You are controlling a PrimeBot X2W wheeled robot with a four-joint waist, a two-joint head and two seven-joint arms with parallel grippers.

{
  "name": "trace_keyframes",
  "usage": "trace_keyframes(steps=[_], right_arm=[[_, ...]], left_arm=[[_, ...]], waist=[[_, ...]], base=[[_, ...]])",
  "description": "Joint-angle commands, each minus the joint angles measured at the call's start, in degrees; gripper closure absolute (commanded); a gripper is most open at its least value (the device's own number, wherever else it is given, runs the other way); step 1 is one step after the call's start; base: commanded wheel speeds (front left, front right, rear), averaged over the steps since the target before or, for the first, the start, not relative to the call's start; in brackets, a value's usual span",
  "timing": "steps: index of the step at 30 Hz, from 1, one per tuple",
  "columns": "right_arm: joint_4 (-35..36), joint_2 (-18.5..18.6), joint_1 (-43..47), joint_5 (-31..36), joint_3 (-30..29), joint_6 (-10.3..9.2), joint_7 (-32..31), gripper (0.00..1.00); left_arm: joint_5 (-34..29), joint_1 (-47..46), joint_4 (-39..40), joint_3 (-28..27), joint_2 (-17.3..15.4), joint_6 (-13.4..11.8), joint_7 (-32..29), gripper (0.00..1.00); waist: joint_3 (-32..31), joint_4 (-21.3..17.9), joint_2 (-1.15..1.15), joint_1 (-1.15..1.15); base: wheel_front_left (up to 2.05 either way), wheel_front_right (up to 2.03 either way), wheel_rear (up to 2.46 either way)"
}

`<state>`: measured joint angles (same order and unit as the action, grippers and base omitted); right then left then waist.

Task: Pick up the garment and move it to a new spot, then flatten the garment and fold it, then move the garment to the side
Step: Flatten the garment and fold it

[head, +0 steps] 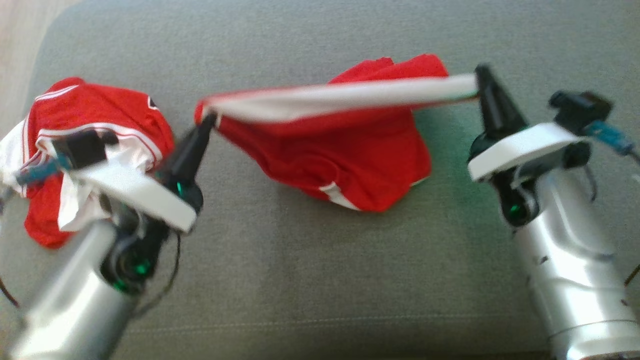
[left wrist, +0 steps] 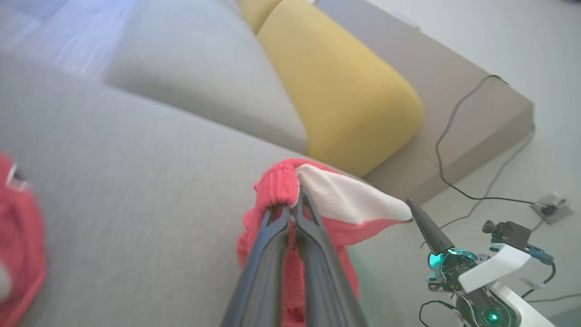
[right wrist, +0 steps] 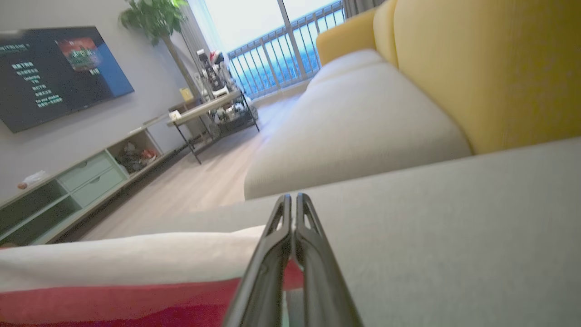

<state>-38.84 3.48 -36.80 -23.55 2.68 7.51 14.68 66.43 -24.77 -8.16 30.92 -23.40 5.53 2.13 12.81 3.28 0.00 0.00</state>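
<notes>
Garment [head: 350, 155] strung taut, left pincer [head: 210, 120] clamped on its nine-o'clock corner, right pincer [head: 481, 72] pinching the three-o'clock corner, sofa [head: 300, 280] beneath.

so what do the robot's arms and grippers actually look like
The left gripper and right gripper each have long, tapering black fingers, green lights at the base and a white angled bracket carrying a small black camera with a teal cable. The forearms are shiny silver tubes with thin black wires.
</notes>
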Motion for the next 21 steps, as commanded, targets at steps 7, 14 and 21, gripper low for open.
trace_keyframes(steps=[7,14,21], right_arm=[[15.39,-0.60,-8.42,7.56,-4.82,-0.02,-3.24,1.00],[18.94,-0.60,-23.43,15.75,-7.33,-0.02,-10.19,1.00],[8.39,-0.60,-40.53,22.32,-8.60,-0.02,-6.38,1.00]], left_arm=[[-3.21,-17.22,8.67,-3.84,-7.01,0.82,-5.22,1.00],[-6.97,-33.91,5.28,-1.25,-8.27,1.53,-12.23,1.00],[-19.25,-53.74,-5.41,7.85,-7.21,1.92,-7.81,1.00]], waist=[[-0.58,-3.33,0.00,0.00],[4.33,-6.39,0.00,0.00],[14.21,-8.59,0.00,0.00]], base=[[0.00,0.00,0.00],[0.00,0.00,0.00],[0.00,0.00,0.00]])
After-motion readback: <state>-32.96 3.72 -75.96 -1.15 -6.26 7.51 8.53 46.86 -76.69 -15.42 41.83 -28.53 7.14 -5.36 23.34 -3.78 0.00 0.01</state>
